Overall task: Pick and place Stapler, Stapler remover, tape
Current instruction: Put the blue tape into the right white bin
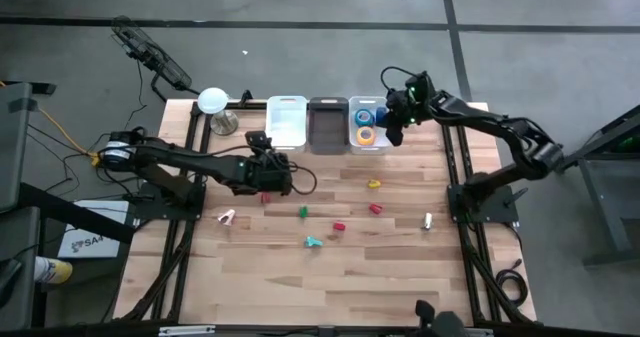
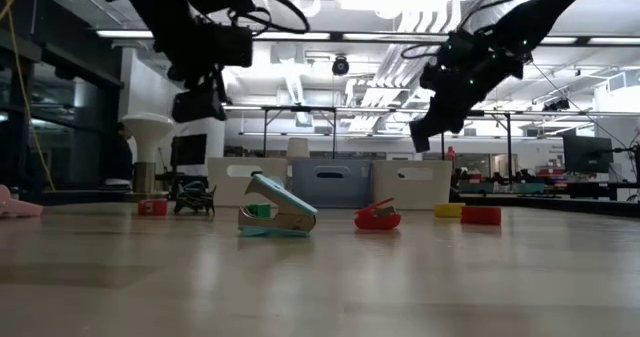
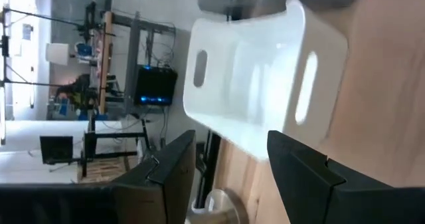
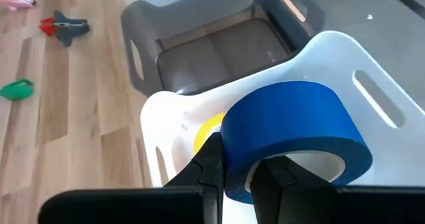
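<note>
A blue tape roll (image 4: pixel 292 127) hangs in my right gripper (image 4: pixel 242 172), which is shut on it above the right white bin (image 4: pixel 332 51). My right gripper (image 1: pixel 393 130) is at the table's far edge, just right of centre, and the bin holds a yellow tape roll (image 4: pixel 207 134) and another blue one (image 1: pixel 364 117). My left gripper (image 3: pixel 232 177) stands open with nothing between its fingers. It hovers (image 1: pixel 272 157) just near of the left white bin (image 3: pixel 259 78). A teal stapler remover (image 2: pixel 277 213) lies mid-table. Which small piece is the stapler I cannot tell. My right gripper pinches the blue roll's wall (image 4: pixel 238 159). One finger (image 4: pixel 272 174) is inside the hollow centre and the other (image 4: pixel 211 167) is against the outer face. The roll stands on edge, lifted clear above the bin.
Three bins line the far edge: white (image 1: pixel 287 122), grey (image 1: pixel 328 125), white (image 1: pixel 367 145). Small coloured pieces lie across the middle: pink (image 1: pixel 227 217), green (image 1: pixel 303 212), red (image 1: pixel 339 227), yellow (image 1: pixel 374 184), red (image 1: pixel 376 208). A white lamp (image 1: pixel 213 102) stands at the far left.
</note>
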